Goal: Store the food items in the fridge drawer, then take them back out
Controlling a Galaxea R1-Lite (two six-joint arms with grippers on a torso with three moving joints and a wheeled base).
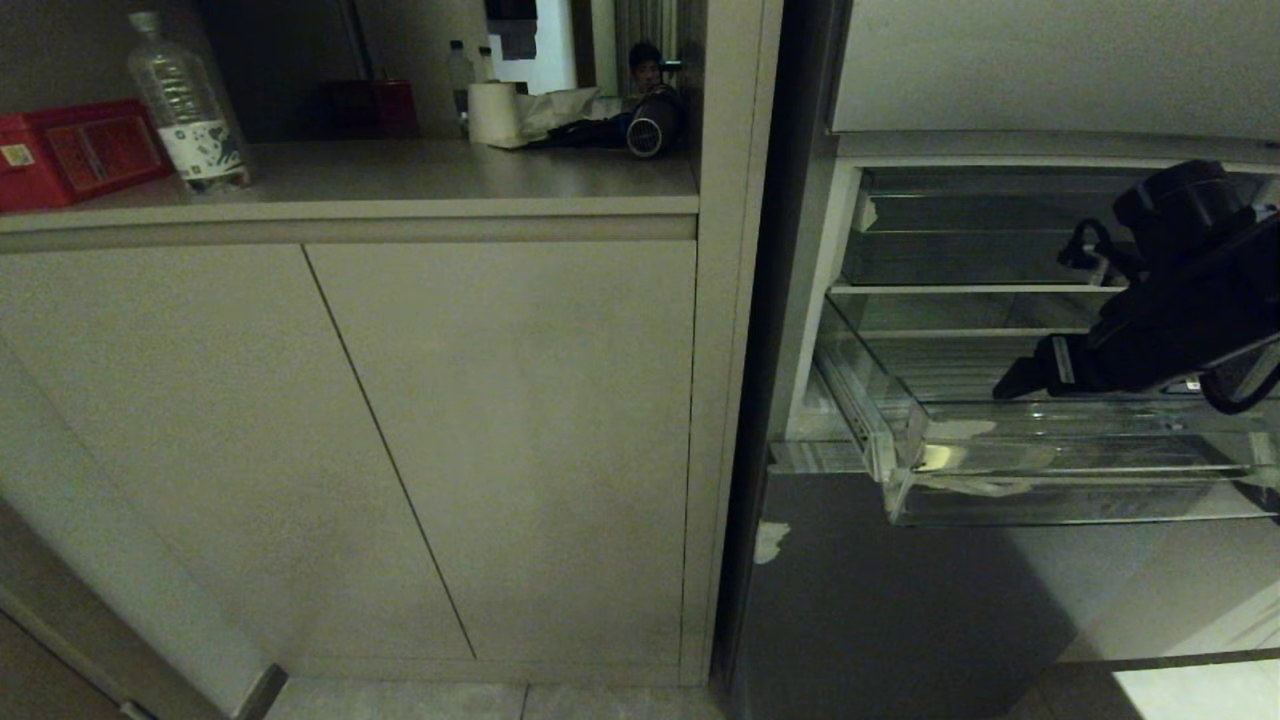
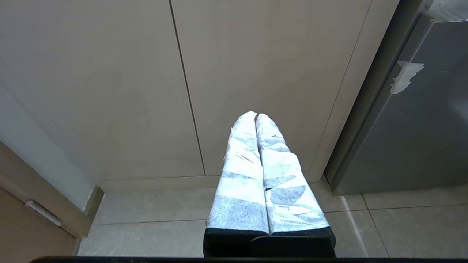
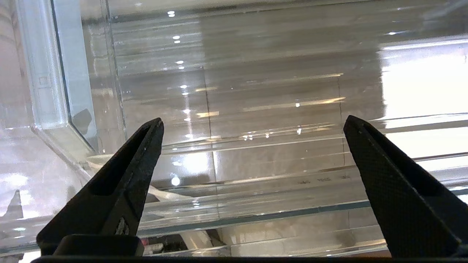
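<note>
Two claws belong to this robot, and only one is near the fridge drawer point(image 1: 1050, 440). The drawer is a wide, clear plastic bin. It is pulled out from the open fridge, to the right of the tall beige cupboard point(image 1: 350, 450). Bits of white tape point(image 1: 985, 460) stick along the drawer's front lip. I can see no food in the part of the drawer that shows.

The right claw point(image 1: 1010, 385) reaches in from the right side, just above the drawer, with its tips pointing toward the drawer's left wall. Its two black fingers point(image 3: 135, 171) are spread far apart and hold nothing. Between them you can see the ribbed floor of the drawer and its clear left wall.

The left claw point(image 2: 256, 117) is well away from the drawer, low down in front of the cupboard doors, above the tiled floor point(image 2: 164, 223). Its two fingers are wrapped in white and pressed together, with nothing between them.

On the surface point(image 1: 400, 180) above the cupboard stand a water bottle point(image 1: 188, 105), a red box point(image 1: 70, 150) and a roll of paper point(image 1: 495, 113). A grey fridge door panel point(image 1: 900, 600) sits below the drawer.
</note>
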